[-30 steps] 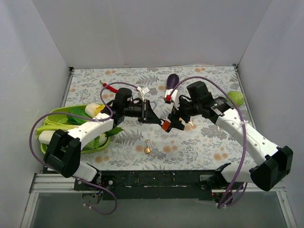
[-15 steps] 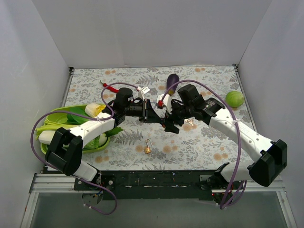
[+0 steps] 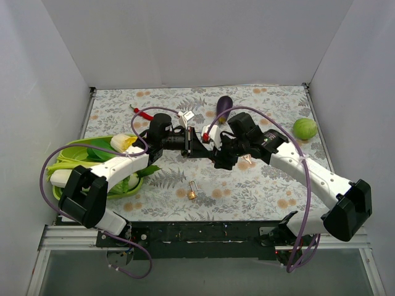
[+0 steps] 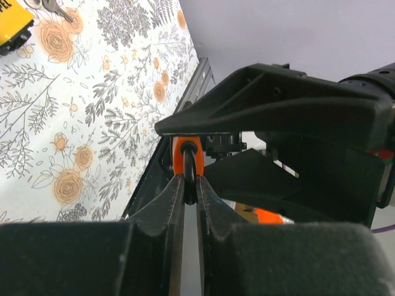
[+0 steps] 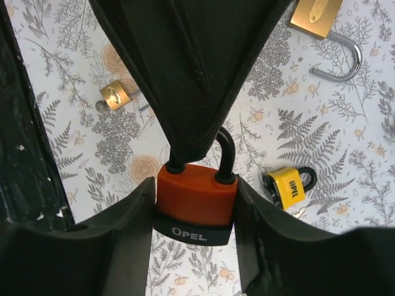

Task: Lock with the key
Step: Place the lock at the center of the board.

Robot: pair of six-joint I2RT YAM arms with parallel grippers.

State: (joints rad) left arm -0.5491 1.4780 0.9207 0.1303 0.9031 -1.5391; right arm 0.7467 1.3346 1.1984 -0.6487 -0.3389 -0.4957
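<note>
An orange padlock point(image 5: 196, 198) with a black base and black shackle hangs above the floral table. My left gripper point(image 4: 190, 180) is shut on its shackle point(image 4: 190, 165). My right gripper point(image 5: 194, 188) has closed on the lock's body, one finger pressed to each side. From the top view the two grippers meet mid-table, the left gripper point(image 3: 199, 148) against the right gripper point(image 3: 217, 155), and the lock is hidden between them. A bunch of keys point(image 4: 55, 7) lies on the table beside a yellow padlock point(image 5: 289, 187).
A small brass padlock point(image 3: 192, 193) lies near the front edge, and a second brass padlock point(image 5: 315, 15) lies with its shackle open. A green basket point(image 3: 68, 154) of vegetables sits at the left. At the back lies an eggplant point(image 3: 223, 105), with a green fruit point(image 3: 304, 128) at the right.
My right gripper has moved left onto the orange padlock and narrowed its jaws onto the body. The left gripper has kept its hold on the shackle.
</note>
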